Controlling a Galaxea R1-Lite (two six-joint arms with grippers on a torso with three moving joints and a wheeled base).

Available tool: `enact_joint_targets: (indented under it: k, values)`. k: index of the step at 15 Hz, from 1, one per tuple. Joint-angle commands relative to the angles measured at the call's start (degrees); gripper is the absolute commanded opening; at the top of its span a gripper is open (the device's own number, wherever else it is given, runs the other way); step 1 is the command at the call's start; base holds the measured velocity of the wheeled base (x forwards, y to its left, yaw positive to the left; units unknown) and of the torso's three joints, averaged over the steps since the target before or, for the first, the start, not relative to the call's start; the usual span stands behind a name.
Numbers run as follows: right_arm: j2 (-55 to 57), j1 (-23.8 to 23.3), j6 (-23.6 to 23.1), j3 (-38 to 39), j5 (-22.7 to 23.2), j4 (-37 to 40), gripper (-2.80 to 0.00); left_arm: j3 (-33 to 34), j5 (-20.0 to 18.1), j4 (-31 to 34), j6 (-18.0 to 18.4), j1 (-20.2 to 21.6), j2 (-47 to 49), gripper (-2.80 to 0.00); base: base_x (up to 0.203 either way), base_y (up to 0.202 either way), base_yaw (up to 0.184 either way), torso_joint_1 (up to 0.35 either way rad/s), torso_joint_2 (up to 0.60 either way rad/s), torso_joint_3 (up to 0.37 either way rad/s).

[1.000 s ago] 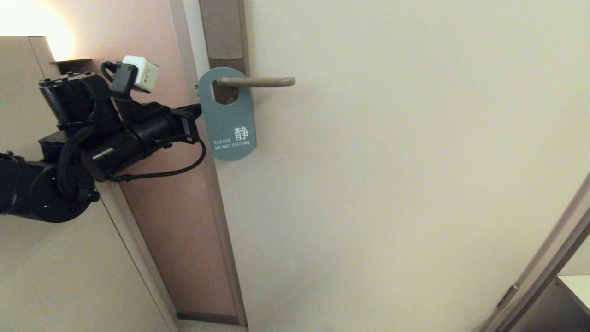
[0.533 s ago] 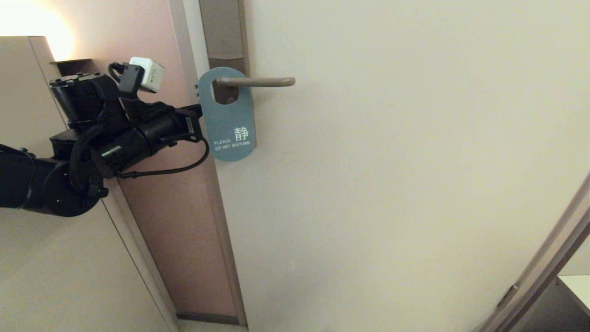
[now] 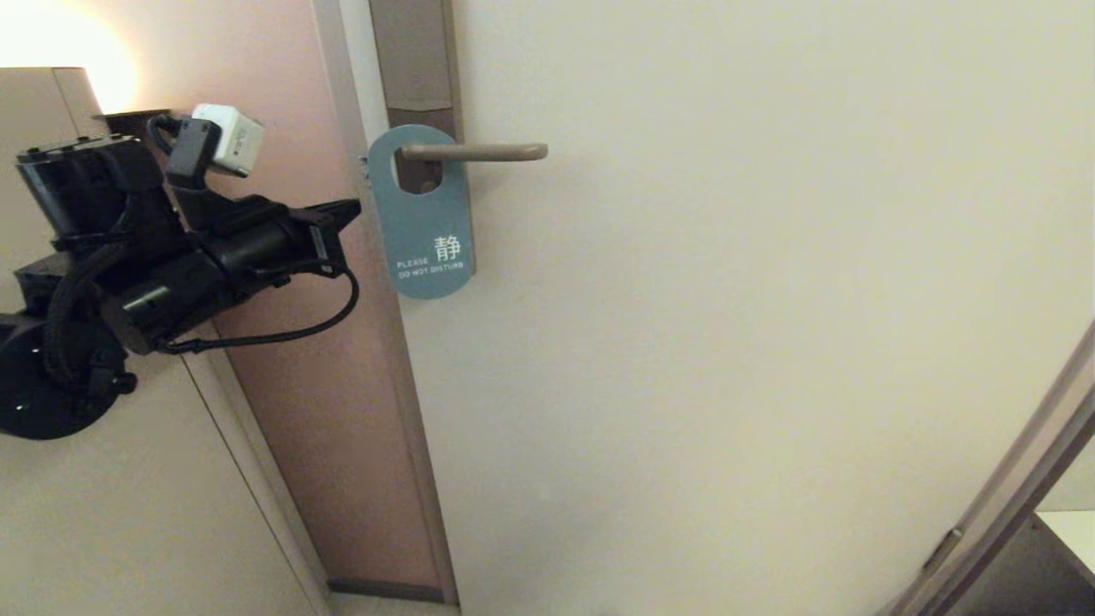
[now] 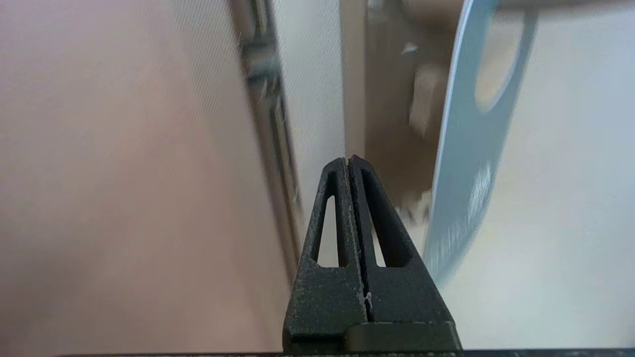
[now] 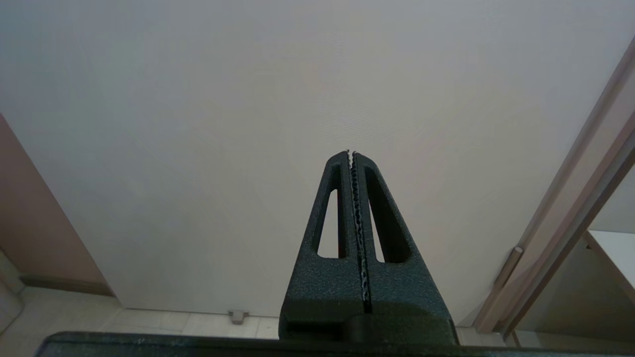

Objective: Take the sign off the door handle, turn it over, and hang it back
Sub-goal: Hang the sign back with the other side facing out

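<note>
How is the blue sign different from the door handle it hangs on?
The sign is flat, teal-blue and hangs downward; the door handle is a slim bronze-grey bar lying level. The sign has white writing and a hole; the door handle is plain. Both are on the door.

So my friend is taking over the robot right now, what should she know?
Left gripper: shut, holding nothing, just beside the sign, not touching it.
Right gripper: shut, empty, parked facing the door, away from the sign.
The sign hangs on the door handle, teal side with "PLEASE DO NOT DISTURB" facing out.
Done: can't tell whether it was flipped yet.
Left, if not: take it off, turn it over, hang it back.
</note>
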Motion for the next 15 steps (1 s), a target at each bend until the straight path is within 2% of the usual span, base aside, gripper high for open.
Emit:
enact_joint_targets:
  k: [1,4,7,11,15]
  values:
    - [0.05,0.01,0.01,0.0,-0.01,-0.04,-2.8,2.95,-0.07,0.79,0.09,0.85,-5.05,-2.8,0.0,0.0,0.0,0.0,0.0,0.0]
    - [0.05,0.01,0.01,0.0,-0.01,-0.04,-2.8,5.87,-0.13,5.59,0.55,1.38,-10.0,-2.8,0.0,0.0,0.0,0.0,0.0,0.0]
    - [0.05,0.01,0.01,0.0,-0.01,-0.04,-2.8,5.86,-0.17,8.86,1.71,-1.86,-12.65,-2.8,0.0,0.0,0.0,0.0,0.0,0.0]
    - [0.05,0.01,0.01,0.0,-0.01,-0.04,-2.8,5.38,-0.32,8.97,1.68,-7.08,-11.38,-2.8,0.0,0.0,0.0,0.0,0.0,0.0]
    - [0.05,0.01,0.01,0.0,-0.01,-0.04,-2.8,1.77,-0.08,8.62,1.7,-8.17,-5.48,-2.8,0.0,0.0,0.0,0.0,0.0,0.0]
